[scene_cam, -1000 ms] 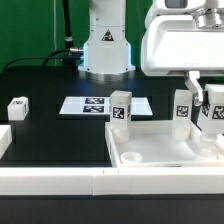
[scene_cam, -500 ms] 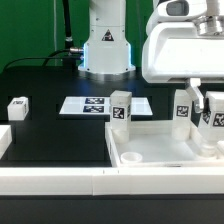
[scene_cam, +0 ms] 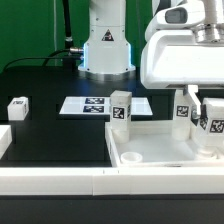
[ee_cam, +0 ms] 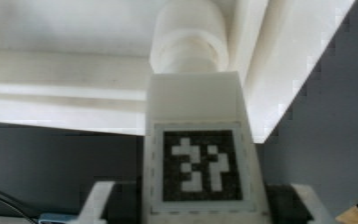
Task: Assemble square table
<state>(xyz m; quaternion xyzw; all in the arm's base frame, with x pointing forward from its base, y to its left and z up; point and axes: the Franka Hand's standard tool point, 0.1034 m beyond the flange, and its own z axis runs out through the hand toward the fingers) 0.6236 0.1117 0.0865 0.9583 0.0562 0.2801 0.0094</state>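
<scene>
At 5 o'clock in the exterior view, large white plastic square slab (scene_cam: 150, 152) lies on black bench (scene_cam: 60, 130). At 3 o'clock, claw (ee_cam: 199, 198) clamps small white tagged block leg (scene_cam: 212, 126) above slab's far corner. Best: keep leg upright, centre it, lower slowly, then twist.

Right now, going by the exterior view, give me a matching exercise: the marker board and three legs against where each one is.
Things:
1. marker board
2. far-left leg
3. middle leg
4. far-right leg

Places:
A. held in the gripper
B. on the black table, away from the slab
C. lying flat before the robot base
D. standing free at the slab's corner

Pairs: 1-C, 2-B, 3-D, 4-A.
</scene>
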